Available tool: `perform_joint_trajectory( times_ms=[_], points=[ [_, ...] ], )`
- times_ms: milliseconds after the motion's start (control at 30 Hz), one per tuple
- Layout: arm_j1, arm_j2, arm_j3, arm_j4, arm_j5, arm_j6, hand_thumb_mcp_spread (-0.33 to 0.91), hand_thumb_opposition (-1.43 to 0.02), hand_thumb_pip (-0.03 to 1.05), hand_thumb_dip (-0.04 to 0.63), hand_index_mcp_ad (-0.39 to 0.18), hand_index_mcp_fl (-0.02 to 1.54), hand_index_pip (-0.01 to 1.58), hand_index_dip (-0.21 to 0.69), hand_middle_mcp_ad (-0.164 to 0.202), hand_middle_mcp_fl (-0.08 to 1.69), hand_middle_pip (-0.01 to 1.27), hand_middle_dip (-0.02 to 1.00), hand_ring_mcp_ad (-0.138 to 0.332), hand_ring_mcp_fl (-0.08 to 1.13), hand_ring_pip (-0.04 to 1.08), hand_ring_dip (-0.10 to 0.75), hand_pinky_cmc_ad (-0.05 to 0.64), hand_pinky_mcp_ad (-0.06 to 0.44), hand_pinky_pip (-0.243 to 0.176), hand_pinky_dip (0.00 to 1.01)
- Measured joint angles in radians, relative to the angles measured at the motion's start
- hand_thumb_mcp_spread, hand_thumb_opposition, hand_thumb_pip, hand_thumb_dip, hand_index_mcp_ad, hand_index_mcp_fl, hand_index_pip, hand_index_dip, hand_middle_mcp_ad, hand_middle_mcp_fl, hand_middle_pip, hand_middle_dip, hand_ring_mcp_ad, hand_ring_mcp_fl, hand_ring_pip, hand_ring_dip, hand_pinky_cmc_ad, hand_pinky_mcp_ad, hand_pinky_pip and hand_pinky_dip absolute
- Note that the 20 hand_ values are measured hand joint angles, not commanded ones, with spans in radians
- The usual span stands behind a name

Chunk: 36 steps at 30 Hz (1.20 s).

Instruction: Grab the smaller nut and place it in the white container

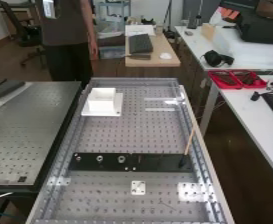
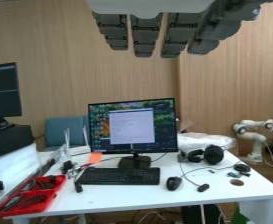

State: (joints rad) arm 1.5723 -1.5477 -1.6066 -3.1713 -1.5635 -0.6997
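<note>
Dark grey fingers: straight, gripping nothing
Small round metal nut: on flat black bar, near larger metal nut
Boxy white container: beyond bar

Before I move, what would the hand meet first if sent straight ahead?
The way looks free at first; the hand seems aimed over the desk, so probably the monitor or the wooden wall behind it, though depth is unclear.

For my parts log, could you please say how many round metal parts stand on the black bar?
3, left to right in the high view: the smaller nut, the larger nut, the bearing.
</note>
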Motion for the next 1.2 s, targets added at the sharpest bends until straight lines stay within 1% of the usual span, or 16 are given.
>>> perform_joint_trajectory(
  times_ms=[33, 67, 100, 133, 200, 267, 300, 400, 533, 600, 700, 833, 900, 967, 1100, 1200],
  points=[
    [0.000, 0.000, 0.000, 0.000, -0.001, 0.000, 0.01, -0.02, 0.01, 0.000, -0.024, 0.00, -0.01, 0.016, 0.026, -0.01, 0.01, 0.03, 0.051, 0.02, 0.01, 0.012, 0.061, 0.047, -0.012, 0.02],
    [0.000, 0.001, -0.002, 0.000, -0.002, 0.000, 0.05, -0.07, 0.08, 0.000, -0.024, 0.00, -0.01, 0.016, 0.009, 0.00, 0.01, 0.03, 0.054, 0.00, 0.01, 0.012, 0.063, 0.047, -0.012, 0.04],
    [0.000, 0.002, -0.002, 0.000, -0.003, 0.000, 0.15, -0.20, 0.22, 0.016, -0.021, 0.00, 0.01, 0.016, -0.017, 0.00, 0.03, 0.03, 0.045, 0.00, 0.03, 0.012, 0.066, 0.070, -0.010, 0.09],
    [0.000, 0.003, -0.003, 0.000, -0.003, 0.000, 0.23, -0.31, 0.32, 0.023, -0.030, 0.00, 0.02, 0.016, -0.023, 0.01, 0.05, 0.03, 0.045, 0.00, 0.04, 0.014, 0.079, 0.082, -0.010, 0.17],
    [0.000, 0.005, -0.005, 0.001, -0.003, 0.000, 0.30, -0.45, 0.33, 0.037, -0.033, 0.01, 0.06, 0.016, -0.030, 0.06, 0.09, 0.07, 0.045, -0.01, 0.09, 0.021, 0.147, 0.152, -0.010, 0.31],
    [0.000, 0.006, -0.006, 0.002, -0.002, 0.001, 0.31, -0.53, 0.32, 0.038, -0.031, 0.02, 0.06, 0.016, -0.030, 0.05, 0.09, 0.10, 0.047, -0.01, 0.09, 0.037, 0.215, 0.215, -0.010, 0.43],
    [0.000, 0.007, -0.007, 0.003, -0.002, 0.001, 0.30, -0.55, 0.32, 0.051, -0.031, 0.03, 0.07, 0.019, -0.030, 0.06, 0.10, 0.13, 0.054, 0.00, 0.11, 0.044, 0.246, 0.243, -0.028, 0.50],
    [-0.001, 0.009, -0.008, 0.003, -0.002, 0.000, 0.32, -0.62, 0.31, 0.051, -0.031, 0.04, 0.09, 0.033, -0.024, 0.06, 0.11, 0.16, 0.091, 0.00, 0.12, 0.066, 0.314, 0.281, -0.059, 0.61],
    [-0.003, 0.011, -0.011, 0.003, -0.001, 0.002, 0.32, -0.65, 0.32, 0.052, -0.031, 0.04, 0.09, 0.035, -0.024, 0.07, 0.12, 0.18, 0.105, 0.00, 0.11, 0.066, 0.367, 0.319, -0.061, 0.68],
    [-0.004, 0.012, -0.018, 0.004, 0.001, 0.002, 0.32, -0.68, 0.32, 0.052, -0.031, 0.04, 0.09, 0.035, -0.024, 0.09, 0.12, 0.19, 0.126, 0.00, 0.14, 0.079, 0.384, 0.326, -0.073, 0.70],
    [-0.006, 0.018, -0.034, 0.009, 0.005, -0.003, 0.33, -0.69, 0.32, 0.052, -0.024, 0.04, 0.09, 0.035, -0.021, 0.09, 0.12, 0.19, 0.126, 0.00, 0.14, 0.082, 0.401, 0.344, -0.091, 0.71],
    [-0.011, 0.027, -0.061, 0.021, 0.006, -0.001, 0.33, -0.69, 0.33, 0.052, -0.023, 0.05, 0.09, 0.035, -0.019, 0.09, 0.12, 0.19, 0.122, 0.00, 0.13, 0.082, 0.394, 0.344, -0.091, 0.73],
    [-0.016, 0.035, -0.083, 0.034, 0.004, 0.003, 0.32, -0.70, 0.33, 0.052, -0.023, 0.05, 0.10, 0.035, -0.012, 0.09, 0.12, 0.21, 0.124, 0.00, 0.13, 0.082, 0.417, 0.347, -0.087, 0.73],
    [-0.022, 0.042, -0.106, 0.046, 0.002, 0.008, 0.32, -0.70, 0.33, 0.052, -0.023, 0.06, 0.10, 0.035, -0.010, 0.09, 0.13, 0.21, 0.129, 0.00, 0.13, 0.082, 0.414, 0.347, -0.103, 0.73],
    [-0.037, 0.057, -0.161, 0.082, -0.008, 0.019, 0.33, -0.71, 0.38, 0.047, -0.023, 0.06, 0.10, 0.033, -0.010, 0.10, 0.13, 0.21, 0.138, 0.00, 0.14, 0.082, 0.414, 0.344, -0.105, 0.73],
    [-0.051, 0.065, -0.200, 0.107, -0.019, 0.024, 0.32, -0.71, 0.39, 0.073, -0.024, 0.05, 0.10, 0.033, 0.002, 0.12, 0.13, 0.21, 0.138, 0.00, 0.15, 0.082, 0.412, 0.340, -0.105, 0.73]
  ],
)
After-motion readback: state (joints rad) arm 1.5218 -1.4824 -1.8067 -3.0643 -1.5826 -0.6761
